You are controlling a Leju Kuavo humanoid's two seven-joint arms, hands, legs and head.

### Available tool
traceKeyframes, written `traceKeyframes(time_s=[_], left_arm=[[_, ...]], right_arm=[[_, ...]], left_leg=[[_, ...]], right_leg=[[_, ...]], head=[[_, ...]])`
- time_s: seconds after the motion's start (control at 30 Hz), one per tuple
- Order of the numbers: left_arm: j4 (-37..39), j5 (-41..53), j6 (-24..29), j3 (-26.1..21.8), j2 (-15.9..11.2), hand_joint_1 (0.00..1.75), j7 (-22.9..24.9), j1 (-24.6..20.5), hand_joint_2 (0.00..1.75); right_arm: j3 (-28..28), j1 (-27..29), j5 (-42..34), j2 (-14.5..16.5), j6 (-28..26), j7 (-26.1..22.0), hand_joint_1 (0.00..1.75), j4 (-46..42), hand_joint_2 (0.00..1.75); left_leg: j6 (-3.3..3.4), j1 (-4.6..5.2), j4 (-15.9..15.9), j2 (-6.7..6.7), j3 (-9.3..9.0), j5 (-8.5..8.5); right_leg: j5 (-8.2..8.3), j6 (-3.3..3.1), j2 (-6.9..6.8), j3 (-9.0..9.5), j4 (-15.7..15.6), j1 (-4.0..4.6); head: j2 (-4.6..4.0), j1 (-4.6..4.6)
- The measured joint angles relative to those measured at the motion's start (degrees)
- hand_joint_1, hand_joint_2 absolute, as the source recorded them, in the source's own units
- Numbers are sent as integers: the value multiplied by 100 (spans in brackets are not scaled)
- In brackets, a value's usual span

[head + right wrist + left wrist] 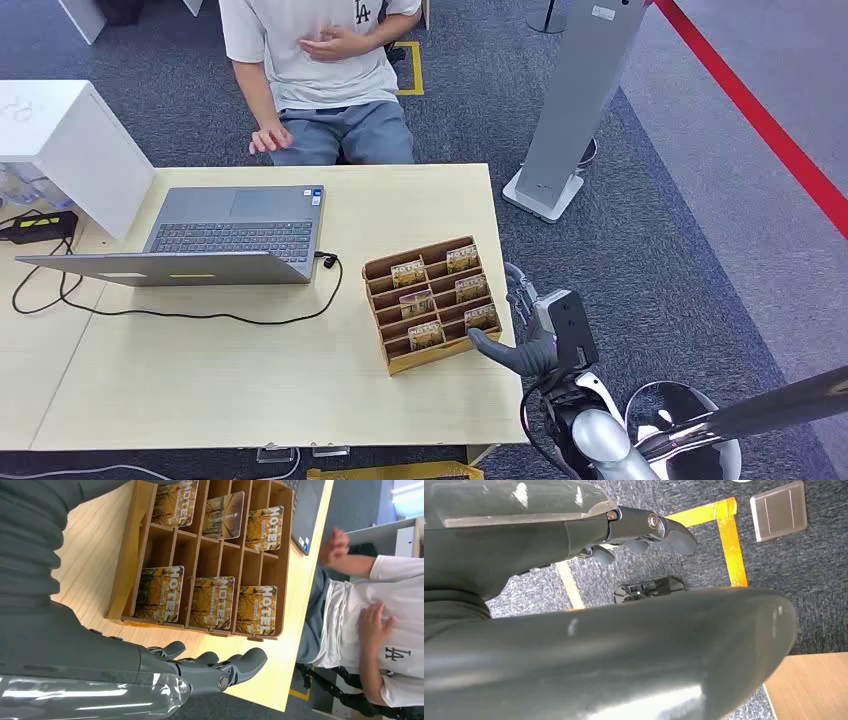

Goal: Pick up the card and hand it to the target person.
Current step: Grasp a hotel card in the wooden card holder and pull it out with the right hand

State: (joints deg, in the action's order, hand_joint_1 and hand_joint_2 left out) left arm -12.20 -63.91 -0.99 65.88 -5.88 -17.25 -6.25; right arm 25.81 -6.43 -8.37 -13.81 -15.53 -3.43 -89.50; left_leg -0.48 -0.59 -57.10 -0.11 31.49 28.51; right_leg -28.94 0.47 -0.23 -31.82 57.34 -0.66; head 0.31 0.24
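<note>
On the counter (250, 370) at about nine o'clock in the head view, a white box (70, 145) stands at the far left edge with a black adapter (40, 226) beside it. Next comes an open grey laptop (215, 240), its black cable (180, 312) looping across the wood towards the rack. Beyond the counter's far edge, at twelve o'clock, a person (320, 70) in a white shirt sits facing the robot, one hand at the chest and the other hand (270, 138) near the knee.

Right of centre, a wooden card rack (430, 305) sits tilted on the counter, several of its slots holding a card (481, 317); the cards read "HOTEL" in the right wrist view, where the rack (200, 555) lies just beyond the fingers.

At about four o'clock of the rack, the right robot hand (515, 350) hovers at the counter's right edge, just beside the rack's near right corner, holding nothing, its fingers (240, 662) loosely spread and gently bent. No card is in its grasp.

The left robot hand (644, 530) hangs over grey carpet with yellow tape (729, 535), fingers slightly curled and apart, holding nothing.

At two o'clock, a grey stand (575, 110) rises from the carpet.
</note>
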Motion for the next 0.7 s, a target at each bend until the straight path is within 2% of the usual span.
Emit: traceKeyframes(time_s=[0.17,0.23,0.27,0.3,0.37,0.4,0.47,0.53,0.7], left_arm=[[0,-11,30,0,1,0,10,0,0],[0,-34,39,0,0,0,22,0,0],[0,-46,43,0,0,0,24,0,0],[0,-54,46,0,0,0,24,0,0],[0,-58,48,0,0,0,23,0,0],[0,-57,45,0,0,0,22,0,0],[0,-53,36,0,0,0,12,0,0],[0,-39,20,0,0,0,0,0,0],[0,20,-30,0,0,0,-15,0,0]], right_arm=[[3,-12,241,-1,-130,94,3,0,175],[14,-39,916,-3,-452,377,26,0,175],[22,-59,1434,-7,-663,616,44,0,175],[29,-81,2046,-11,-877,924,74,0,175],[36,-119,3390,-25,-1151,1619,123,-2,175],[35,-129,4009,-32,-1187,1928,141,-7,175],[26,-134,4935,-44,-1110,2362,146,-30,175],[8,-131,5486,-48,-969,2589,143,-69,175],[-11,-138,6183,-47,-595,2788,138,-139,175]], left_leg=[[0,0,0,0,0,0],[0,0,0,0,0,0],[0,0,0,0,0,0],[0,0,0,0,0,0],[0,0,0,0,-1,0],[0,0,0,0,-1,0],[0,0,0,0,-1,0],[0,0,0,0,-1,0],[0,0,0,0,0,0]], right_leg=[[0,0,0,0,0,0],[0,0,0,0,0,0],[0,0,0,0,0,0],[0,0,0,0,0,0],[0,0,0,0,0,0],[0,0,0,0,0,0],[0,0,0,0,0,0],[0,0,0,0,0,0],[0,0,0,0,0,0]], head=[[0,-1],[0,-2],[0,-2],[0,-1],[0,2],[0,3],[0,5],[0,2],[0,-5]])
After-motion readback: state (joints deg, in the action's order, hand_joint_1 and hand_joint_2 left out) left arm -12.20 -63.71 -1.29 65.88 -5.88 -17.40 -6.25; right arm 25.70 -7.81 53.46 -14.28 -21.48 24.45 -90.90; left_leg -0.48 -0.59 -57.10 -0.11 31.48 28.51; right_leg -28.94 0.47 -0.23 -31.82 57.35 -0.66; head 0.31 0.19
